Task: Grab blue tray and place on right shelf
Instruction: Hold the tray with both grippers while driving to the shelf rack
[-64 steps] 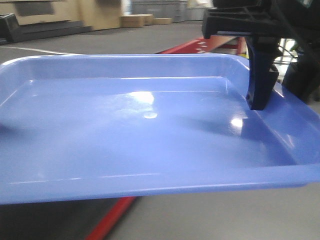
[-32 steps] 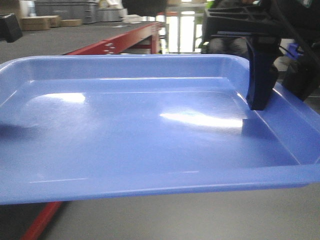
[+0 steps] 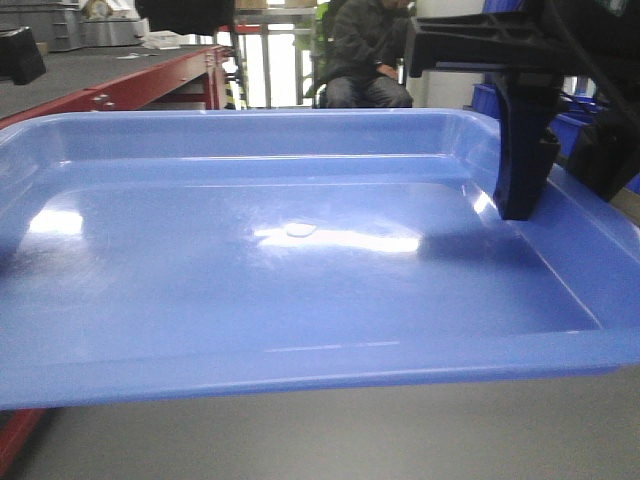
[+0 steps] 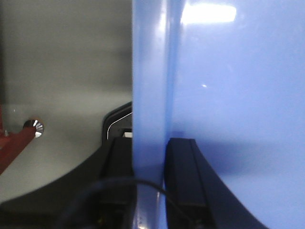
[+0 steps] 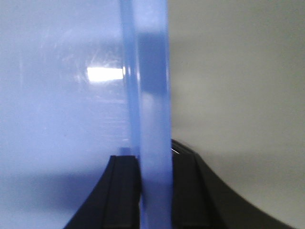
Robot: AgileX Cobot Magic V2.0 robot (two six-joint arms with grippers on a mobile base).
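The tray [image 3: 300, 260] fills most of the front view, held level above the grey floor [image 3: 400, 430]. Its glossy bottom is bare but for light reflections and a small pale round mark near the middle. At the upper right of that frame, one black finger [image 3: 522, 150] of the right pincer [image 5: 153, 164] comes down inside the tray against its right wall. In the right wrist view the tray's rim runs up the middle of the frame. The pincer is closed tight on it at the bottom edge, one finger on each side. The left wrist view shows the same on the other side: the left pincer [image 4: 150, 152] clamps the rim between its two fingers at lower middle, with a black cable looping before them. At the lower left of that view, a red bar [image 4: 14, 143] ends by a shiny bolt [image 4: 34, 126]. Behind the tray, at the upper left of the front view, stands a red-edged worktop [image 3: 150, 85]. A person [image 3: 365, 50] in dark clothes sits at top centre.
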